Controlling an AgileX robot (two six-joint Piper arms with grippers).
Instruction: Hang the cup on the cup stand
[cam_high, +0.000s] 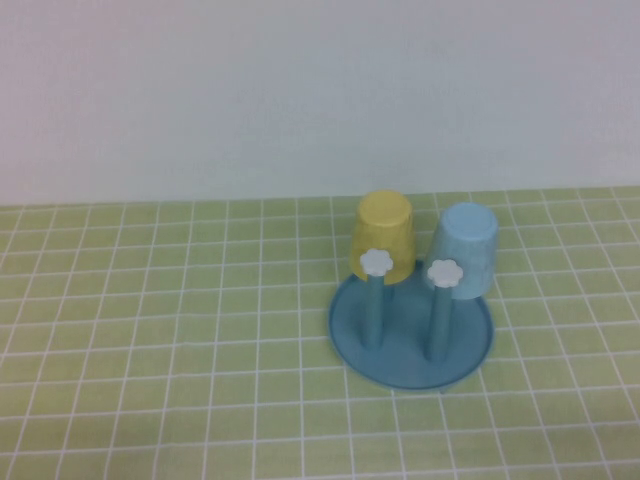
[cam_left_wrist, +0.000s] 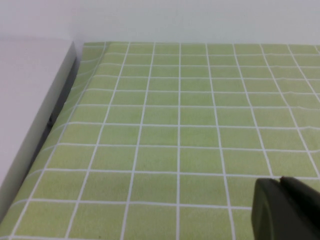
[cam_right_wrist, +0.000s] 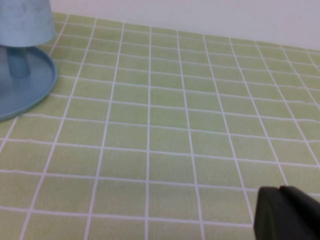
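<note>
The light blue cup (cam_high: 465, 249) sits upside down over a back peg of the blue cup stand (cam_high: 411, 348), right of centre on the table. It also shows in the right wrist view (cam_right_wrist: 26, 21), with the stand's rim (cam_right_wrist: 30, 95) below it. Two front pegs with white flower caps (cam_high: 443, 272) stand bare. Neither gripper shows in the high view. My left gripper (cam_left_wrist: 281, 181) is shut and empty over bare cloth. My right gripper (cam_right_wrist: 281, 190) is shut and empty, apart from the stand.
A yellow cup (cam_high: 383, 236) sits upside down on the stand's other back peg. A green checked cloth (cam_high: 160, 330) covers the table. A white wall (cam_high: 300, 90) rises behind it. A pale raised ledge (cam_left_wrist: 30, 100) borders the cloth in the left wrist view.
</note>
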